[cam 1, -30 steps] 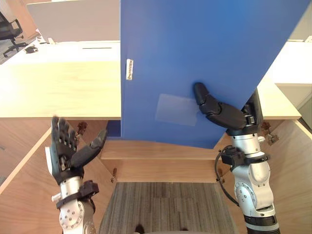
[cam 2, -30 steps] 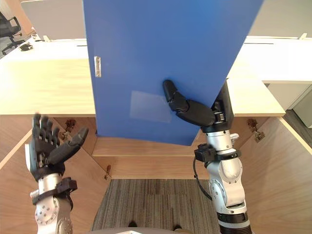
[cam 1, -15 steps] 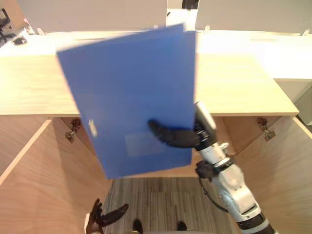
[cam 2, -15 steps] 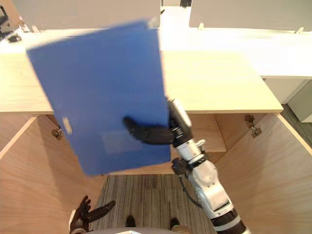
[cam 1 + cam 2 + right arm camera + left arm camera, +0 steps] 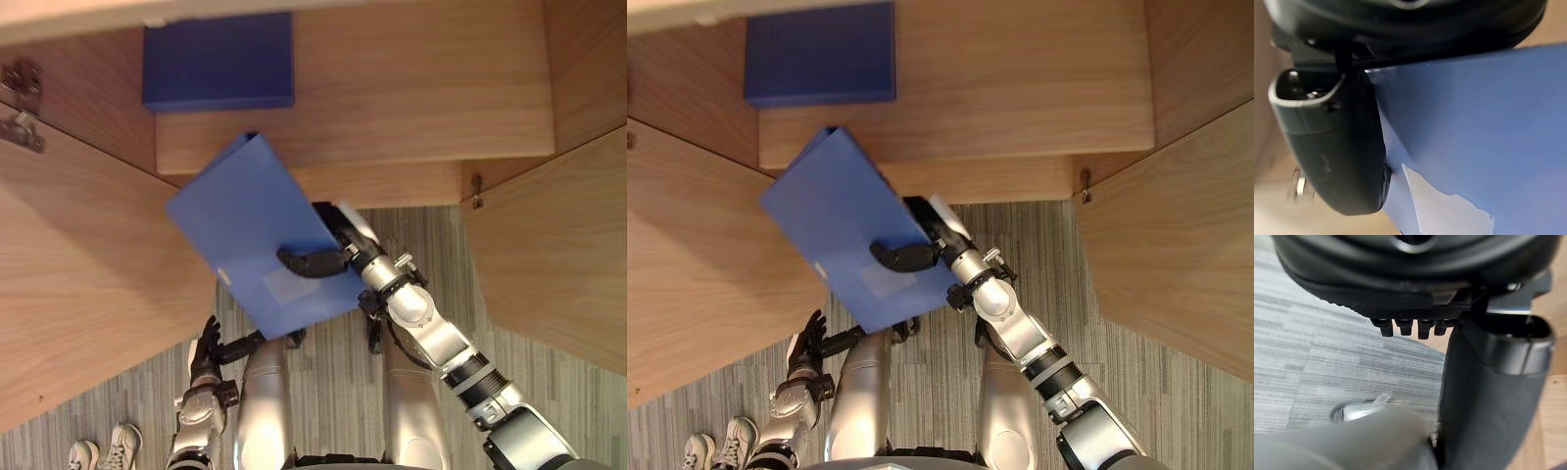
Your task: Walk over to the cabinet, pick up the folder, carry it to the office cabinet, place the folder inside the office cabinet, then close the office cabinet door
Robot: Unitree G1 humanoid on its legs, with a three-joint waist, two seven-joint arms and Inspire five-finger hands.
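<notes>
A blue folder (image 5: 245, 235) hangs tilted in front of the open office cabinet, its far corner near the edge of the shelf (image 5: 392, 88). My right hand (image 5: 312, 261) is shut on its right edge, the thumb lying across the face beside a clear label pocket. In the right wrist view the thumb (image 5: 1337, 142) presses on the folder's blue face (image 5: 1488, 122). My left hand (image 5: 206, 352) hangs low beside me over the carpet, open and holding nothing, its fingers (image 5: 1410, 325) straight.
A second blue folder (image 5: 217, 61) lies on the shelf inside at the back left. The cabinet's two wooden doors stand open, the left door (image 5: 88, 264) and the right door (image 5: 549, 235). A person's white shoes (image 5: 98, 452) show on the carpet at lower left.
The camera has tipped down from the cabinet top to its open inside. My right hand has brought the folder down and tilted it toward the shelf. My left hand has dropped to my side.
</notes>
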